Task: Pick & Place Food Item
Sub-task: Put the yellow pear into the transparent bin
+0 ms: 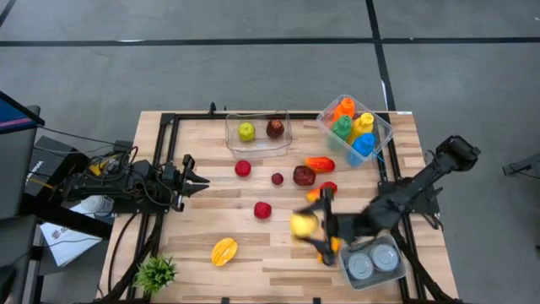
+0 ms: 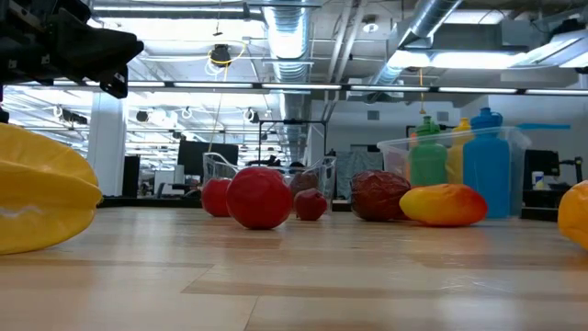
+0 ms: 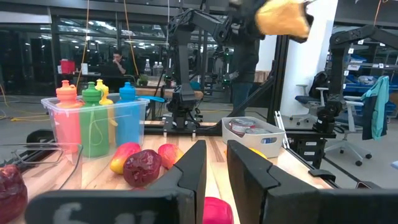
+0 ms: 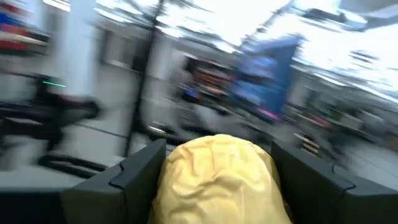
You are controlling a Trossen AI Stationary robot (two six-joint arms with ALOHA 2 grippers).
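Observation:
A lumpy yellow food item sits in my right gripper, over the near right part of the table. The right wrist view fills with this item between the two dark fingers. In the left wrist view it shows high above the tabletop. My left gripper is open, holds nothing and waits at the table's left side, pointing right. A clear tray at the far edge holds a green apple and a dark red fruit. My right gripper has the yellow food item pinched between its two fingers, one on each side. The fingers reach roughly level from the table's right, pointing left. The item is lifted clear of the table, as the left wrist view shows.
Red fruits and an orange-yellow piece lie around the table's middle. A yellow starfruit lies near the near edge. A bin of coloured bottles stands far right, a tray of cans near right, and a small plant near left.

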